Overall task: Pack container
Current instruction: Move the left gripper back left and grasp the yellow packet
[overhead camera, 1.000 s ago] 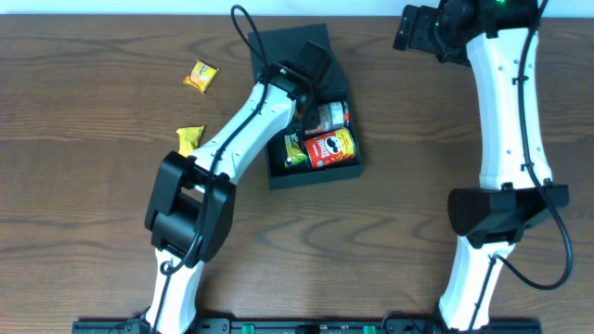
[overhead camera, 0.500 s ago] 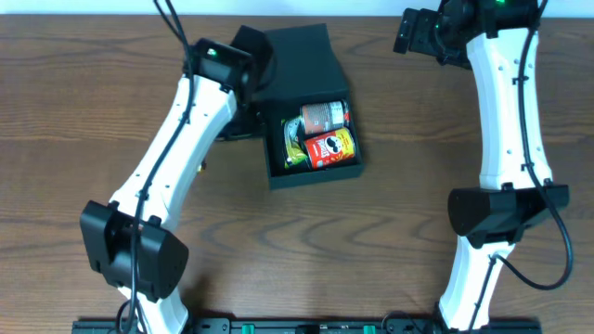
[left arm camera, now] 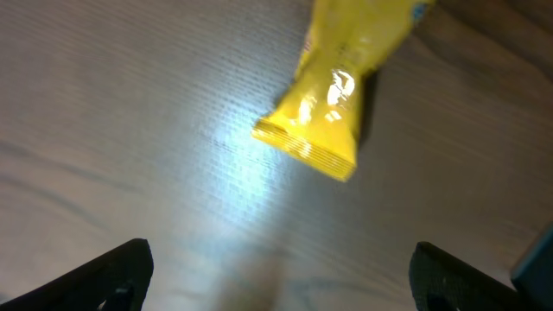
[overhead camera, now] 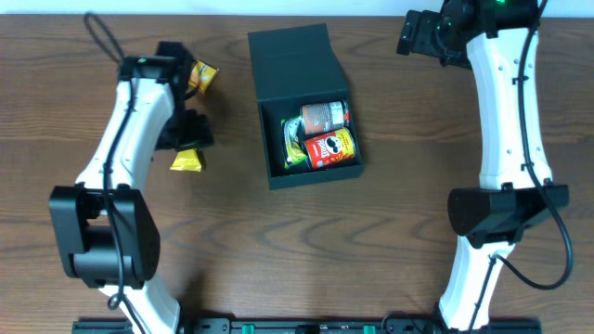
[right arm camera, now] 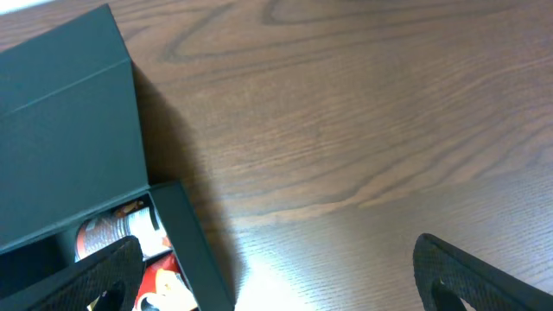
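The container point(overhead camera: 345, 173) is a dark square box in mid-table with its flap lid point(overhead camera: 290, 56) folded back. Inside lie a red can point(overhead camera: 331, 148), a brown can point(overhead camera: 325, 115) and a green packet point(overhead camera: 295, 149). My left gripper point(overhead camera: 190, 132) hangs open and empty over the table left of the box, just behind a yellow packet point(overhead camera: 187, 162). The left wrist view shows that yellow packet point(left arm camera: 327, 95) ahead of the open gripper point(left arm camera: 285, 281). My right gripper point(overhead camera: 422, 35) stands open and empty at the far right. In the right wrist view the container point(right arm camera: 186, 242) lies at the left, with the right gripper point(right arm camera: 289, 276) over bare wood.
A second yellow packet point(overhead camera: 201, 76) lies at the far left of the table, close to the left arm's wrist. The right arm's upper link point(overhead camera: 506, 111) stretches along the right side. Brown wooden tabletop point(overhead camera: 408, 213) surrounds the box.
My left arm has swung out of the container and leftward to the yellow packets, its jaws opening wide. The right arm has stayed still.
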Available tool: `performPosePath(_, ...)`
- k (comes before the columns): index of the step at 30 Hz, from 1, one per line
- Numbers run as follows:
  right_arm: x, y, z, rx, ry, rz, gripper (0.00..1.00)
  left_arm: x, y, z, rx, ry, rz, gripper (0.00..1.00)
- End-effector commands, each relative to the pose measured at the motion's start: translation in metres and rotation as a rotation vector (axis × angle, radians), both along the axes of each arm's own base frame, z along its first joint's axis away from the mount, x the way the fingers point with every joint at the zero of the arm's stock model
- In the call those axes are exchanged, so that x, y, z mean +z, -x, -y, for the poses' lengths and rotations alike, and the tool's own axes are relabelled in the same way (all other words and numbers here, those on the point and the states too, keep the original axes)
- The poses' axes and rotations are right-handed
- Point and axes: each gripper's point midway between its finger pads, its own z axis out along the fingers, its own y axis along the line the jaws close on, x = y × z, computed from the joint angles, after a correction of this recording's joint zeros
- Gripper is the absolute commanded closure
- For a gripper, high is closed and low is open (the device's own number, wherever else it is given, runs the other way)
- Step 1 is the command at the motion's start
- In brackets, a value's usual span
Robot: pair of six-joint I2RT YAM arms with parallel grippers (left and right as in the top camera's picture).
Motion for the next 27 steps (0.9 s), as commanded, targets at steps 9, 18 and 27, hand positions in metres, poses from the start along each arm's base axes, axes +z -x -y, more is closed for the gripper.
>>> performPosePath(9, 0.003, -0.012, 0.000, 0.006, 0.012, 0.046, 0.01, -0.043, -0.033, 0.008, -0.198, 0.061, 0.135, 0.04)
performPosePath(18, 0.003, -0.012, 0.000, 0.006, 0.013, 0.044, 0.01, -0.055, -0.040, -0.005, -0.221, -0.018, 0.173, 0.03)
performPosePath(27, 0.003, -0.012, -0.002, 0.012, 0.002, 0.043, 0.01, -0.076, -0.042, -0.003, -0.203, -0.003, 0.156, 0.10)
